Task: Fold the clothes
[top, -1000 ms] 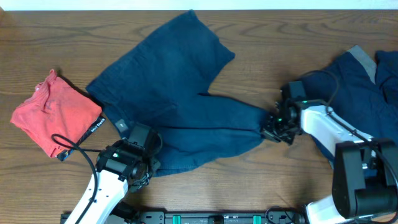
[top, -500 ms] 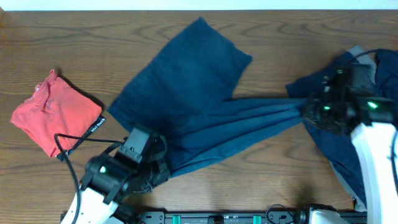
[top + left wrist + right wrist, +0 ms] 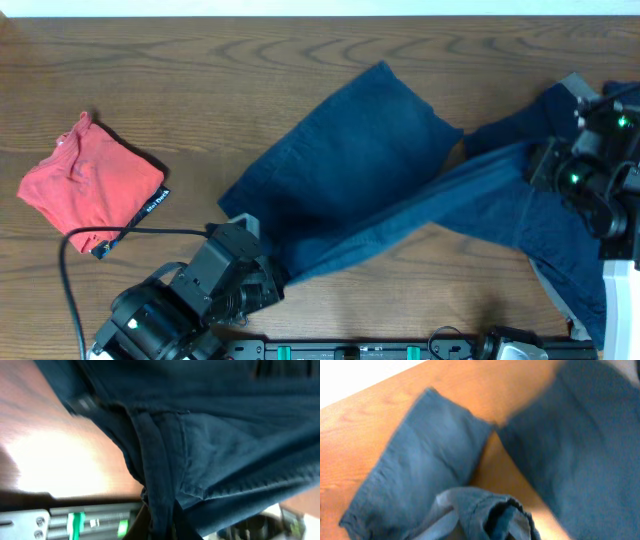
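**First onlooker:** Dragged rightward across the table (image 3: 200, 80) in the last half second, the navy shorts (image 3: 370, 165) now have their far corner to the right of the middle of the back edge. The right gripper (image 3: 542, 170) has gone out toward the table's right end with them.

**Second onlooker:** How are they held?

**First onlooker:** Stretched between both arms. One leg lies flat and spread, angled toward the back. The other runs as a taut, twisted band off to the right.

**Second onlooker:** And the grippers themselves?

**First onlooker:** The left gripper (image 3: 268, 287), at the front edge, is clamped tight on the near corner of the shorts. Its wrist camera shows the cloth pinched into a narrow fold there. The right gripper is closed on the end of the stretched leg. Its own camera shows the hem wadded up at the bottom of the frame, with the fingers hidden under it.

**Second onlooker:** Anything else on the table?

**First onlooker:** A coral-red garment (image 3: 92, 185) lies crumpled at the left, well apart, with its black lettered waistband (image 3: 152, 203) at the front right corner. At the right edge is a heap of navy clothes (image 3: 560, 260) with grey trim (image 3: 578, 88). It lies beneath the right arm and the stretched leg.
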`<move>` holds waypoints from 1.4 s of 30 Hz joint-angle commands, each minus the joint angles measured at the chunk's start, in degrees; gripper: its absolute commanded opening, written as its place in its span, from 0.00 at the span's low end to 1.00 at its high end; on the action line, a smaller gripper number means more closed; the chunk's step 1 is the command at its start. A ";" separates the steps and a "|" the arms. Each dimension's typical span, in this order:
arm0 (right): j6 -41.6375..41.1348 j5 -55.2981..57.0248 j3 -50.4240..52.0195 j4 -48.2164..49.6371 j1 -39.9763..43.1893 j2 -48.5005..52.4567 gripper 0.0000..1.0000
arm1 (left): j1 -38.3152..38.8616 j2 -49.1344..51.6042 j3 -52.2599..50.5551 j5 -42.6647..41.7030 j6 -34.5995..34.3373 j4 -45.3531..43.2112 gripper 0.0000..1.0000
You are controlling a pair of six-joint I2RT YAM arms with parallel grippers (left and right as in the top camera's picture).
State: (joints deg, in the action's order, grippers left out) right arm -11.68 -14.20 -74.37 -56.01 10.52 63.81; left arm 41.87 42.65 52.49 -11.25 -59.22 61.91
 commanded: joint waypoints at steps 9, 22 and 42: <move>7.08 2.14 -2.03 20.74 -9.99 15.85 0.01 | -0.13 6.64 -0.85 32.68 -27.67 3.08 0.06; 7.04 1.88 -2.03 36.30 -17.29 34.93 0.01 | -10.51 26.23 -1.01 35.71 -23.63 -10.54 0.06; 1.42 1.64 -2.03 60.17 -22.12 49.40 0.17 | -33.79 42.80 -1.01 21.75 -14.43 -26.25 0.17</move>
State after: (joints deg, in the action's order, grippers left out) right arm -7.60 -14.63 -75.05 2.00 -11.35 111.18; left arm 9.74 83.66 52.21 10.00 -74.30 36.34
